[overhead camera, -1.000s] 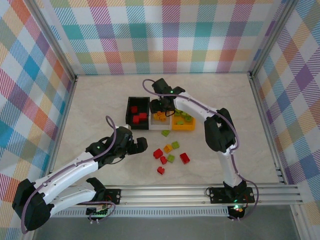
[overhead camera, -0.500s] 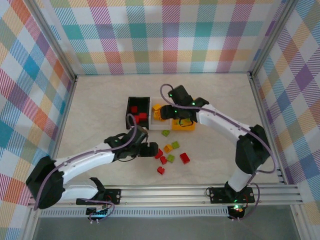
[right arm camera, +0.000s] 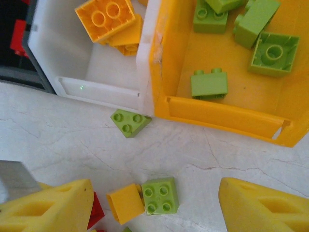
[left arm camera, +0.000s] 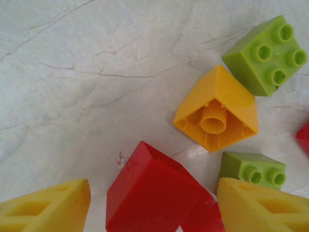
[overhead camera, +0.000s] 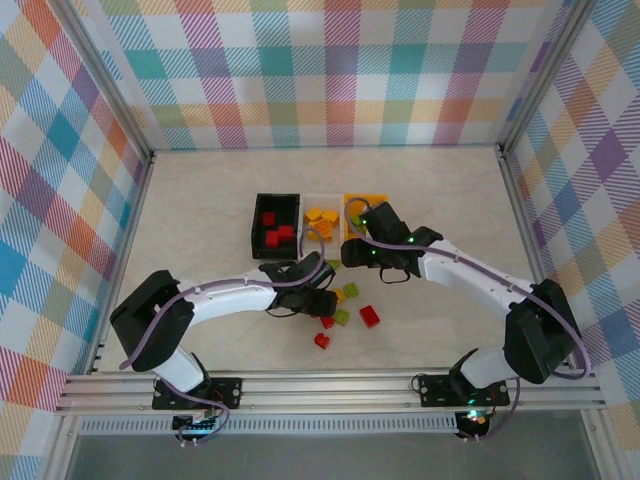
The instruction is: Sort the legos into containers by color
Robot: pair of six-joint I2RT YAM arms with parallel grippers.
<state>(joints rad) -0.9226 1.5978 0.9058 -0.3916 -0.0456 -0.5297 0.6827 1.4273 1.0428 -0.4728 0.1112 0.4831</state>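
In the left wrist view a red lego (left arm camera: 154, 193) lies on the table between my left gripper's (left arm camera: 152, 186) yellow fingers (left arm camera: 48, 208). The right finger is at the brick's edge and a gap shows on the left, so the jaws stand open around it. Beyond it lie an upturned orange lego (left arm camera: 216, 108) and two green legos (left arm camera: 265, 53). My right gripper (right arm camera: 155, 186) hangs open over a green lego (right arm camera: 160, 195) and an orange one (right arm camera: 124, 203), just in front of the containers. The black bin (overhead camera: 275, 250) holds red bricks, the white bin (right arm camera: 96, 89) orange ones, the orange-yellow bin (right arm camera: 217, 116) green ones.
A green brick (right arm camera: 129, 122) rests against the white bin's front corner. More loose red bricks (overhead camera: 370, 317) and a green one (overhead camera: 342, 316) lie near the left gripper (overhead camera: 318, 300). Both arms meet close together over the loose pile. Metal rails and checkered walls bound the table.
My left arm swung right to the loose pile and its jaws narrowed around the red brick. My right gripper [moved] from over the bins toward the near side, high over the bins' front edge.
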